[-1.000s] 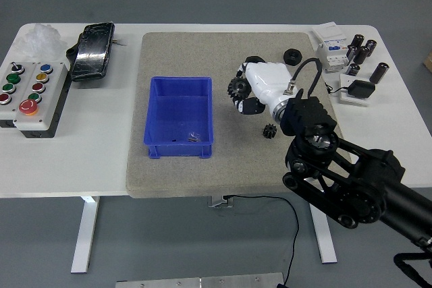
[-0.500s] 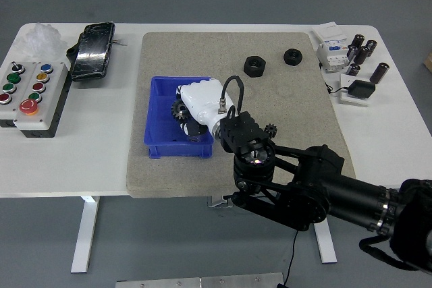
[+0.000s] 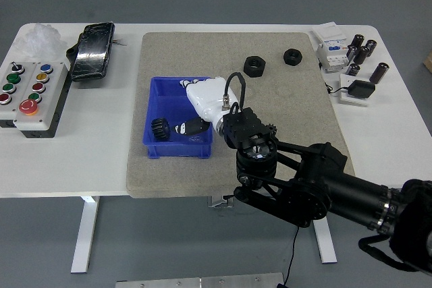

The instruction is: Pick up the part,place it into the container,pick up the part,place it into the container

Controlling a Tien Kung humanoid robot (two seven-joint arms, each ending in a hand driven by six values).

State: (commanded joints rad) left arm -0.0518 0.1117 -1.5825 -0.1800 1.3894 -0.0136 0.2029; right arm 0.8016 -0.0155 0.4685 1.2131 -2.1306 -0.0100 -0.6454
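1. The right hand [image 3: 196, 104] hangs over the blue container [image 3: 179, 119], its fingers [image 3: 191, 127] spread loose and gripping nothing.
2. Just to the left of those fingertips, a black gear [image 3: 159, 128] lies inside the container by the near-left corner, clear of the hand; I judge this part delivered.
3. On the other side of the fingers, hard by the wrist, a small gear [image 3: 271, 128] sits on the grey mat [image 3: 297, 106], partly hidden by the arm.
4. Beyond the hand, toward the far edge of the mat, lie two black nuts [image 3: 255, 65], well apart from the fingers.
5. No left hand shows, so the right one is nearest; the next pick likely means swinging rightward out of the container.
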